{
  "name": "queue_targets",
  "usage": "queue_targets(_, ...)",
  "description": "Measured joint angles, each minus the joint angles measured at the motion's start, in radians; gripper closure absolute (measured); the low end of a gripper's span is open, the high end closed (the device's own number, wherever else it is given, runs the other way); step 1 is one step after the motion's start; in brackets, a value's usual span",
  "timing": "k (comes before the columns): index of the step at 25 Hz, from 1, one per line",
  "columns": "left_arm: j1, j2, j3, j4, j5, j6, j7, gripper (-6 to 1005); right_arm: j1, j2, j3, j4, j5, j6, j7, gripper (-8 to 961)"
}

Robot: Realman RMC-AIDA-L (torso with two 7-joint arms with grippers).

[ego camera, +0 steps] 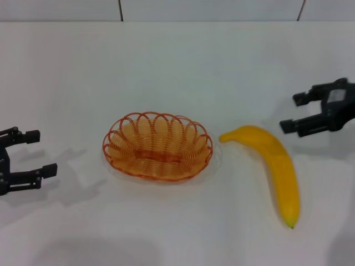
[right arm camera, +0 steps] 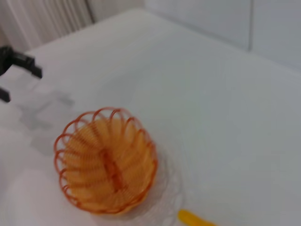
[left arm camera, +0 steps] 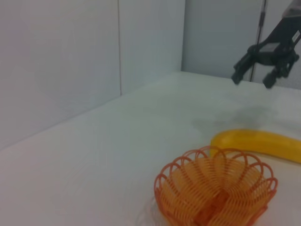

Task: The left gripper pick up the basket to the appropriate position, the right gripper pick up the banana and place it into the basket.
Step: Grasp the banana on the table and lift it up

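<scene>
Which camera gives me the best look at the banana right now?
Head view: the whole banana lies on the table right of the basket. Left wrist view cuts off one end; right wrist view shows only a tip.

One basket [ego camera: 157, 146], one banana [ego camera: 271, 168] and two grippers, left gripper [ego camera: 36, 152] and right gripper [ego camera: 294, 112], are counted on one tabletop [ego camera: 177, 66].

A plain white table [ego camera: 166, 66] is stretching back toward pale wall panels [ego camera: 211, 8], dark seams running between them.
</scene>
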Motion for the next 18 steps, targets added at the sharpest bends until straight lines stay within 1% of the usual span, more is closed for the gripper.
queue_targets(3, -0.005, -0.001, 0.0, 0.0, -0.004, 0.0, 0.0, 122, 0.029, 0.004, -0.062, 0.014, -0.046, 0.015, 0.061, 92)
queue_targets(9, -0.027, -0.002, 0.0, -0.031, -0.005, 0.001, 0.003, 122, 0.103, 0.007, -0.158, 0.161, -0.146, 0.106, 0.162, 92)
queue_targets(13, -0.029, 0.001, 0.0, -0.038, -0.005, 0.001, 0.003, 122, 0.141, 0.006, -0.174, 0.214, -0.199, 0.15, 0.207, 92)
queue_targets(18, -0.03, 0.001, 0.0, -0.038, -0.005, 0.001, 0.004, 121, 0.148, 0.006, -0.175, 0.231, -0.228, 0.171, 0.24, 92)
